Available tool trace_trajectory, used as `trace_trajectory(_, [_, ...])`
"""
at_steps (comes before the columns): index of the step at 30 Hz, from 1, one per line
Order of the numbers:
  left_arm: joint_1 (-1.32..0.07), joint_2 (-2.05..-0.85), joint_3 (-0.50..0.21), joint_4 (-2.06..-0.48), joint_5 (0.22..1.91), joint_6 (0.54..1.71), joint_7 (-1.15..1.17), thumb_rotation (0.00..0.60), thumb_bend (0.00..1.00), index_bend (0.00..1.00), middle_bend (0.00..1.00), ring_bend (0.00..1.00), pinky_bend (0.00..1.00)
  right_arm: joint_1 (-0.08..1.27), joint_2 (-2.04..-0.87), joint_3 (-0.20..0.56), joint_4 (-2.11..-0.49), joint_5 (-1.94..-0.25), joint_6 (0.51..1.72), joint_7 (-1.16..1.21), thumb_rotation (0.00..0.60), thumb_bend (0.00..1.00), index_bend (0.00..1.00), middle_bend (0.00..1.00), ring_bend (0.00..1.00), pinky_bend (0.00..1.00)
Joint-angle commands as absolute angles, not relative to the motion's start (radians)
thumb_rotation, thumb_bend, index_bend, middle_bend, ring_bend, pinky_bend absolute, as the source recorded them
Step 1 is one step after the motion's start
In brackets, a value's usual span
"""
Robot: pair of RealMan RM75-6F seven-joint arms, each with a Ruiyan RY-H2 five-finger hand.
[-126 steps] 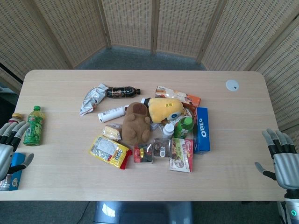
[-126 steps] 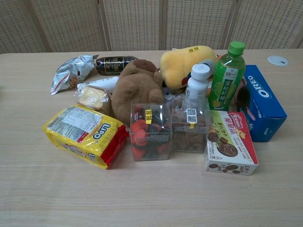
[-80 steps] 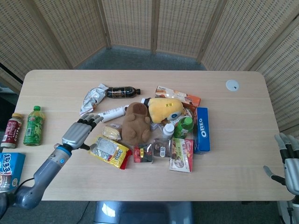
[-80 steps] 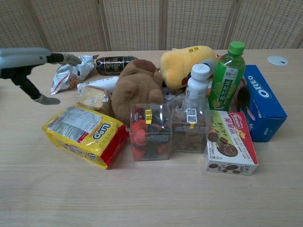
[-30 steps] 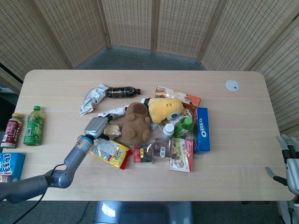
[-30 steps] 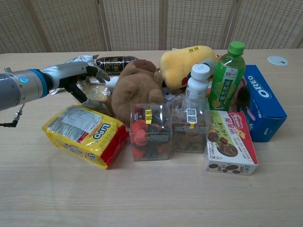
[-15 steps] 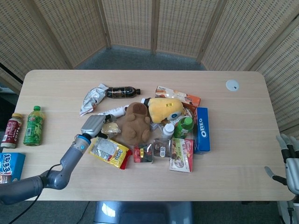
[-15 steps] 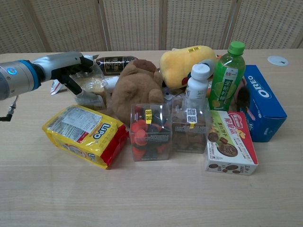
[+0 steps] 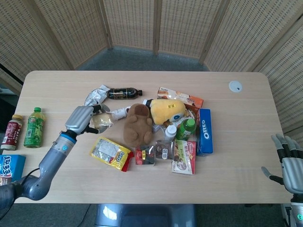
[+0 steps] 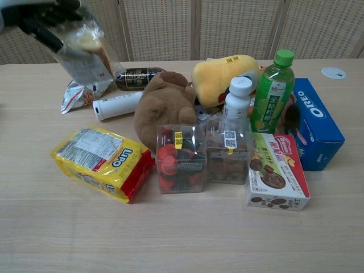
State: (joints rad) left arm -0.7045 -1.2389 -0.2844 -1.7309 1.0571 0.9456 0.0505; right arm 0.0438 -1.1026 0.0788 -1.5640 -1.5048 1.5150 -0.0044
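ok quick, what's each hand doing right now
Left hand: holds a clear-wrapped pastry, lifted off the table.
Right hand: open, holding nothing, at the table's right edge.

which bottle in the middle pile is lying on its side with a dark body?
The dark cola bottle at the back of the pile, beside the crinkled silver bag. The white tube-like bottle also lies flat but is pale; the green bottle and white-capped bottle stand upright.

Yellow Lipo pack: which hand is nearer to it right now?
Left. The left hand is just up and left of the yellow Lipo pack, holding a clear-wrapped snack. The right hand is far off at the table's right edge.
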Motion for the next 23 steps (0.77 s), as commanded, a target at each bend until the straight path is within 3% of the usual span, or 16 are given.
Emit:
trace_trajectory(1, [-0.686,-1.130,-0.341,-1.842,1.053,0.995,0.053,0.600,0.29,0.34,0.45,0.61,0.48,0.046,-1.108,0.077,-1.560,-1.508,1.514,0.000,0.588,0.20,0.00,0.02,0.00,0.00])
trace_trajectory(10, [-0.670,-0.987,-0.444,-1.993,1.002,1.050,-0.012,0.600,0.28,0.34,0.45,0.61,0.47,0.046,-1.132,0.073,-1.534,-1.511,1.516,0.024,0.586,0.20,0.00,0.02,0.00,0.00])
trace_trajectory(23, [-0.671,-0.983,-0.436,-1.986,1.010,1.062,-0.059,0.600,0.28,0.34,0.45,0.61,0.47,0.049,-1.134,0.073,-1.531,-1.511,1.514,0.022,0.589,0.20,0.00,0.02,0.00,0.00])
